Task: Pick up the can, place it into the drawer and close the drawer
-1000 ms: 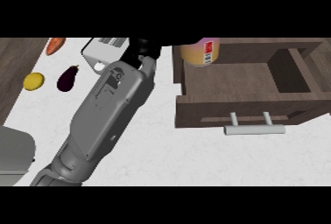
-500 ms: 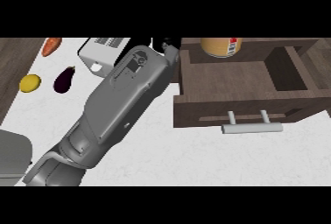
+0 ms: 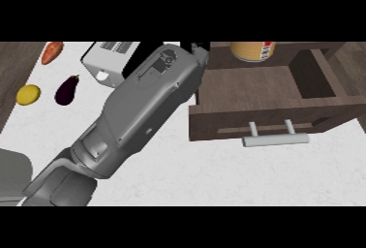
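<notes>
Where white counter [image 3: 214, 179] meets open drawer [image 3: 250, 92], can [image 3: 252, 50] shows nr far edge.

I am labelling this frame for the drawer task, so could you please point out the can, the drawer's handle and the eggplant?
can [image 3: 250, 51]: head view, on its yellow body.
drawer's handle [image 3: 276, 140]: head view, middle of the pale bar.
eggplant [image 3: 66, 92]: head view, on its dark purple body.

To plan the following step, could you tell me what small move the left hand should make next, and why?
Probably lower the can a little onto the drawer floor. It shows at the open drawer's far end beside the left hand, its top cut off by the view, so whether it rests there yet is unclear.
</notes>
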You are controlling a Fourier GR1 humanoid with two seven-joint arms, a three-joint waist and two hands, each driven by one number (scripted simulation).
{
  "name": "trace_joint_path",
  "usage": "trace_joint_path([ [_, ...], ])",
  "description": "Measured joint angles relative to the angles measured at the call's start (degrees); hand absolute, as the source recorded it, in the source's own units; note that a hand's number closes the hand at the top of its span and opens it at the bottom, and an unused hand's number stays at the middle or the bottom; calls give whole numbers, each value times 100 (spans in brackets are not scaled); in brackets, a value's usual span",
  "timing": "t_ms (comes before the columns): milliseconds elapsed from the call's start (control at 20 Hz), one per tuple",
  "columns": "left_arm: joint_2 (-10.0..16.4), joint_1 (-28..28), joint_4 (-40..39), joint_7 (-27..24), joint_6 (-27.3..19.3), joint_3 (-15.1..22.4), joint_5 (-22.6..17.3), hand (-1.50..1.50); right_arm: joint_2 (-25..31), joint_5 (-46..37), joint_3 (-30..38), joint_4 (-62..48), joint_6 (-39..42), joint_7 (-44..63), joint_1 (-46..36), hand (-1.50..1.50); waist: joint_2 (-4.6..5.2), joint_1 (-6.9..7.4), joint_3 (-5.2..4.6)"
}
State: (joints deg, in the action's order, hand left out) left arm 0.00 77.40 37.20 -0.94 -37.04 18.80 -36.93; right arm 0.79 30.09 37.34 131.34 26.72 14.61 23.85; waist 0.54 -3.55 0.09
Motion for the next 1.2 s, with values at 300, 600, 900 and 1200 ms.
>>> trace_joint_path([
  [300,0,164,-441,-263,-125,417,-524,150,129,135,45,-32,-45,118,-146,-150,27,-82,1],
  [600,0,180,-629,-323,-350,997,-929,-150,161,157,81,-77,-46,140,-223,-150,29,-130,2],
  [900,1,220,-896,-468,-530,1316,-1220,-150,199,40,12,-71,-129,237,-392,-150,51,-145,3],
  [1200,1,266,-1037,-560,-704,1507,-1518,-150,143,-87,-104,47,-222,362,-473,-150,60,-166,2],
])
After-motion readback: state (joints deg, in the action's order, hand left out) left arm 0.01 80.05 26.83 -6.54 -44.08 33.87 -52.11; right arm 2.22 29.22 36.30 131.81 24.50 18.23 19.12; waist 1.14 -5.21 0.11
